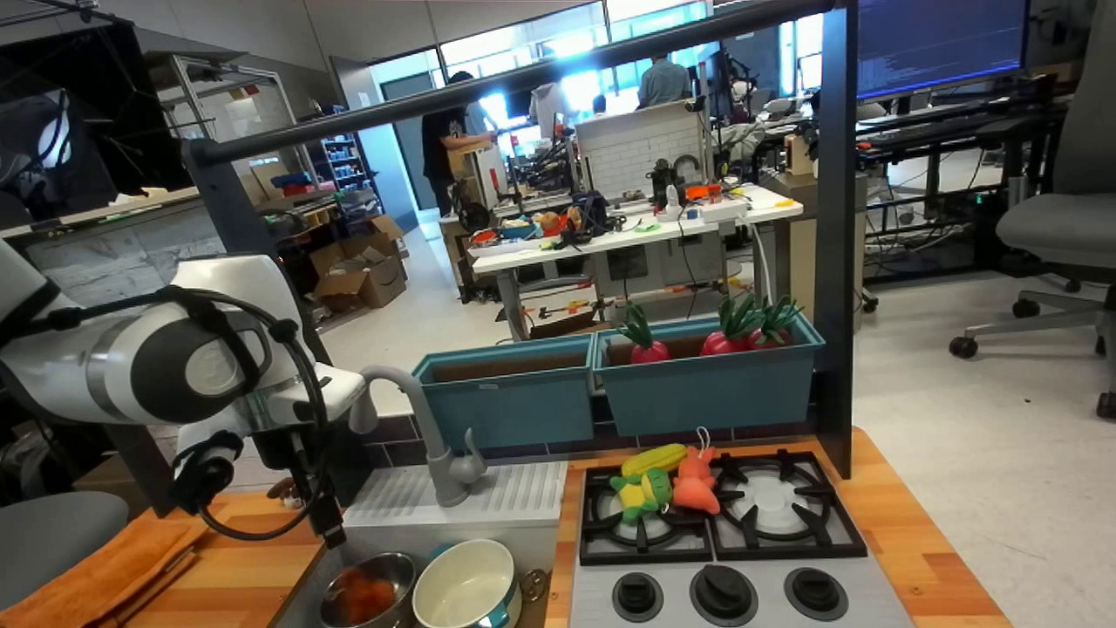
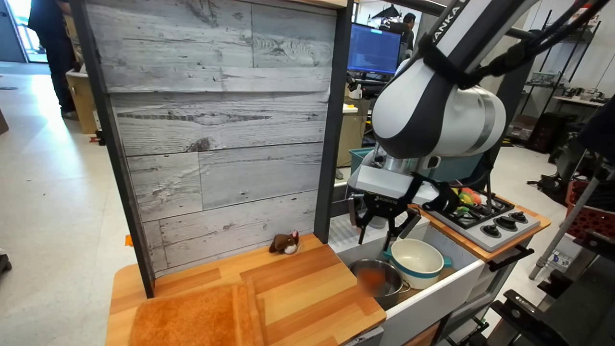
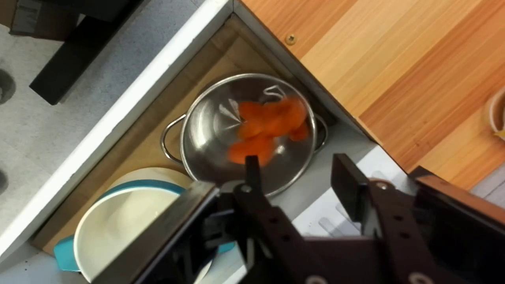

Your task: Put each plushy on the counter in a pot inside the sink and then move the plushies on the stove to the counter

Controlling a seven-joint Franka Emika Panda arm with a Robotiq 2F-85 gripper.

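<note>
End effector [image 3: 296, 169] released: its two fingers [image 3: 349, 185] stand parted, with a gap between them, and point downward. Off to one side of it rises a grey wood-plank panel [image 2: 226, 120]. From the foot of that panel a wooden surface [image 2: 307, 281] reaches toward the end effector and stops at the sink [image 2: 442, 299], which lies below it. On the opposite side of the end effector, past the sink, is the stove [image 1: 676, 584] with three black knobs. Beyond the end effector, two teal planters [image 1: 510, 414] stand end to end. An orange cloth [image 2: 192, 317] covers part of the surface, well apart from the end effector. A grey faucet [image 1: 440, 458] stands at the back of the sink, to the end effector's stove side.

Lower than the end effector, inside the sink, sits a white pot [image 2: 417, 259] with teal handles; just beside it, nearer the cloth, is a steel pot [image 3: 205, 146]. An orange plushy [image 3: 272, 122], blurred, lies in the steel pot below the end effector. Well apart from the end effector, bunched at the stove burner nearest the sink, lie a salmon plushy [image 1: 696, 484] with a white loop, a green-and-yellow plushy [image 1: 645, 493] and a yellow corn-shaped plushy [image 1: 654, 459]. On the panel side of the end effector, at the back of the surface, lies a brown plushy [image 2: 281, 243].
</note>
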